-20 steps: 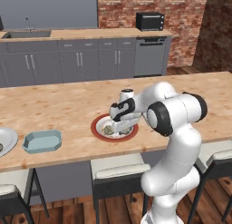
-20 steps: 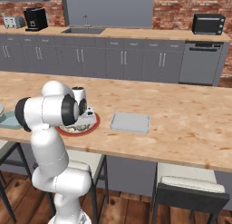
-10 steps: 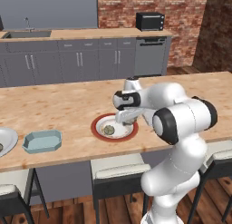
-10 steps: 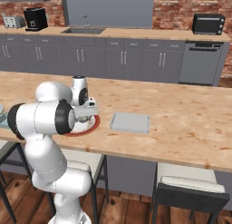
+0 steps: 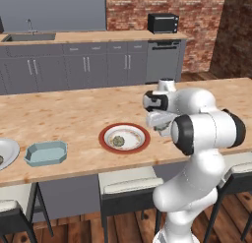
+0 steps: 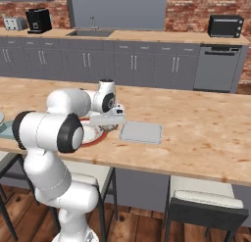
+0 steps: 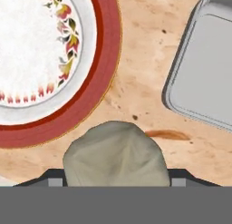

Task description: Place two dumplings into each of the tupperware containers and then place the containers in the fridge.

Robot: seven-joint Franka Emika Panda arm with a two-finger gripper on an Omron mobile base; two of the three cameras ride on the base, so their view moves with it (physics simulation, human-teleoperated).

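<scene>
Holding one small round tan-brown mottled dumpling (image 7: 115, 150) in the pincer (image 7: 116, 175) rn. The jaws are closed on it from both sides and stand pretty wide bc the lump fills the gap. It hangs above the wooden desk (image 7: 145, 78), between the red-rimmed round plate (image 7: 105, 60) and the pale grey-white squarish tupperware tub (image 7: 204, 73), nearer the plate's rim.

Handling, imo: it's light and prob soft, so more squeeze would likely dent it rather than secure it. It's rounded too, so it could roll or squirt out if the grip sits off-centre. Best hold is across the widest part, which looks like what I've got. I'd drop it from low so it doesn't bounce out of a shallow tub. The tubs look stiff and light, so take those by a side wall later.

Hard to read:
- The fingertips are mostly buried behind the dumpling, so I can't judge how deep the contact goes.
- The grey-white tub is cut off by the hand view's edge. In the right base view (image 6: 141, 132) it's v flat and I can't tell if anything's in it.
- A second dumpling (image 5: 118, 140) sits on the red plate, small but clear enough.
- The light blue oblong tub (image 5: 46, 152) lies well left, and its near wall hides part of the floor.
- The plain grey round plate (image 5: 7, 153) is clipped at the frame edge, w/ a dark blob I can't ID.
</scene>
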